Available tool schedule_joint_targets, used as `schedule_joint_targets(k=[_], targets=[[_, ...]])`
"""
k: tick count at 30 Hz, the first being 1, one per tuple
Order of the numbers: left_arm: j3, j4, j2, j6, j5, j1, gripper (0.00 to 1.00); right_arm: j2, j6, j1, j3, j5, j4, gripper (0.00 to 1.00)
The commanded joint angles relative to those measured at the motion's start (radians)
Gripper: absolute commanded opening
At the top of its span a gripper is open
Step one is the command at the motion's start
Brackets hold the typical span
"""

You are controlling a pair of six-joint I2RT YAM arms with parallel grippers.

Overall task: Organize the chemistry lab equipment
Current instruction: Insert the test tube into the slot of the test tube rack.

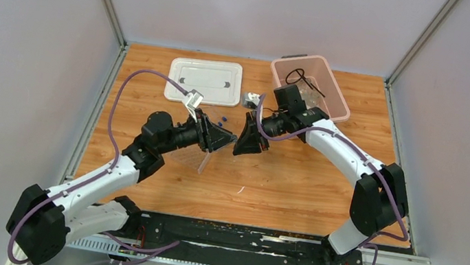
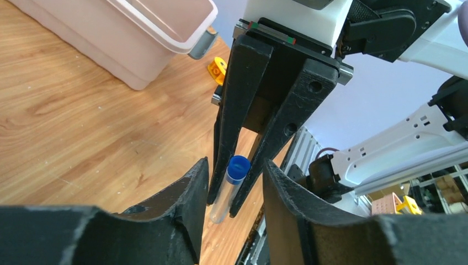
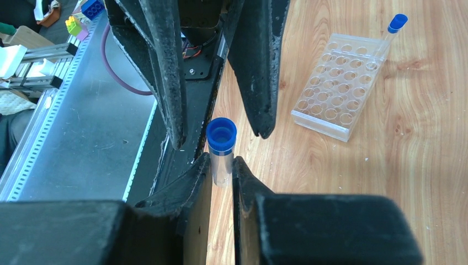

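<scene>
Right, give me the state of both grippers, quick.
Left gripper: jaws open, either side of the blue-capped tube, not gripping it.
Right gripper: jaws closed on that tube.

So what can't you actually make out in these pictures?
- Top view: the blue-capped tube is hidden between the left gripper and right gripper.
- Top view: the right arm covers part of the pink bin; its contents are too small to name.
- Top view: the left arm hides most of the tube rack.
</scene>
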Motion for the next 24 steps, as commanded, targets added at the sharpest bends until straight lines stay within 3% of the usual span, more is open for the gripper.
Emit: schedule_joint_targets(k=[1, 20, 24], targets=[[0.047, 0.023, 0.011, 0.036, 0.032, 0.003, 0.45, 0.013, -0.050, 0.006, 0.050, -0.044, -0.043, 0.00], [0.063, -0.006, 0.065, 0.087, 0.058, -0.003, 0.36, 0.041, -0.114, 0.017, 0.093, -0.050, -0.134, 0.00], [0.066, -0.019, 0.070, 0.098, 0.065, -0.005, 0.29, 0.042, -0.116, 0.017, 0.096, -0.049, -0.137, 0.00]])
